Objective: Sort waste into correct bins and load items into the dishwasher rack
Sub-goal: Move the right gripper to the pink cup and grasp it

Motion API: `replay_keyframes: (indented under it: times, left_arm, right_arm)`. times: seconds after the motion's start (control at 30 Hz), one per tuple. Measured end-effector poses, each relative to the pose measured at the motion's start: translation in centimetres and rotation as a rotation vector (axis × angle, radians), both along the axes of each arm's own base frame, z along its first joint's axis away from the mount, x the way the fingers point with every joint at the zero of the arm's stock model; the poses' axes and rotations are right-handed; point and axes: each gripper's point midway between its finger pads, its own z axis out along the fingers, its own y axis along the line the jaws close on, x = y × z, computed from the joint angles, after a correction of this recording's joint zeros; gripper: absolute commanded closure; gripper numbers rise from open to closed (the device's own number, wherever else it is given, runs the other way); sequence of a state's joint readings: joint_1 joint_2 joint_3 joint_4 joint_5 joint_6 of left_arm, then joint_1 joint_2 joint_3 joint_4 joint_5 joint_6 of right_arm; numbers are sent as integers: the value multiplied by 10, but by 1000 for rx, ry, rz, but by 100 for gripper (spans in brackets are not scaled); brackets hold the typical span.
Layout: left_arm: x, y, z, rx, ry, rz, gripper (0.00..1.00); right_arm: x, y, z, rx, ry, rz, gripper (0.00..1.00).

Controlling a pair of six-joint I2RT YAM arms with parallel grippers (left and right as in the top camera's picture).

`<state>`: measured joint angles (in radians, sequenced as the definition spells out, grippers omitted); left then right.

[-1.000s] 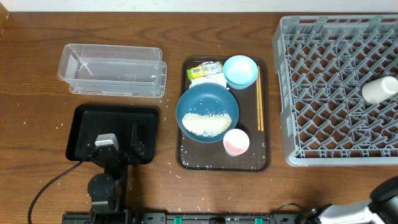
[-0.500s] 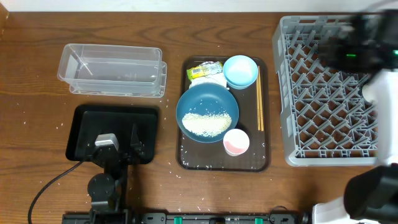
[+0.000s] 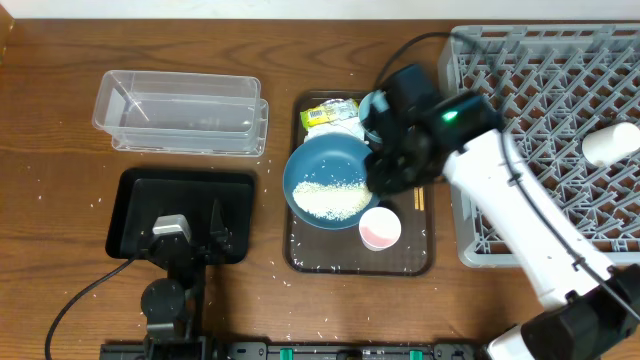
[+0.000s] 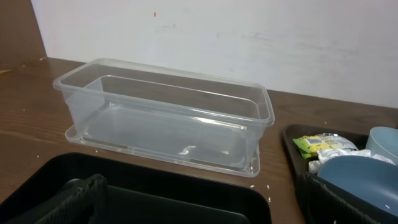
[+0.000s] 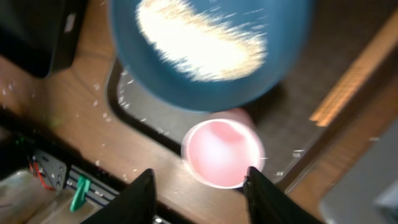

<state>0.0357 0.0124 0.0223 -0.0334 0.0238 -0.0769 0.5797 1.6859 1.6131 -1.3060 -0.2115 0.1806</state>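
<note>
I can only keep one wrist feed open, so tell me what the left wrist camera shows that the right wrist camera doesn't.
Only the left wrist view: the clear tub, which looks empty, the snack wrapper with the napkin beside it, and the edge of the light-blue cup.
Only the right wrist view: the pink cup seen between the open fingers of the right gripper, the chopsticks, and the rice inside the dark-blue bowl.
Both: the dark-blue bowl itself and the brown tray it sits on.
</note>
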Motion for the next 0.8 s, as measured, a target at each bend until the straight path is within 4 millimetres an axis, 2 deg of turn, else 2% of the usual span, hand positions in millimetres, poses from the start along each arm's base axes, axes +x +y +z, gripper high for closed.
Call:
replay_keyframes:
  times: [0.07,0.13,0.3,0.47,0.63,0.73,0.8]
  left_arm:
    - [0,0,0,0,0,0,2]
    - [0,0,0,0,0,0,2]
    - [0,0,0,0,0,0,2]
    - [0,0,0,0,0,0,2]
    - [0,0,0,0,0,0,2]
    - [0,0,0,0,0,0,2]
    - [0,0,0,0,0,0,2]
  right_arm:
    - [-12,16,-8,-20,-8,29,55]
    - [-23,22,-19,-60,-9,35,52]
    - [-41,20,-58,-172,-13,23,56]
    - [-45,10,-86,-214,-5,-31,57]
    - [-41,15,-103,-184,-27,-55,59]
    - [-44,13,-116,-184,-25,-61,64]
    - [-49,8,-124,-197,-10,-67,73]
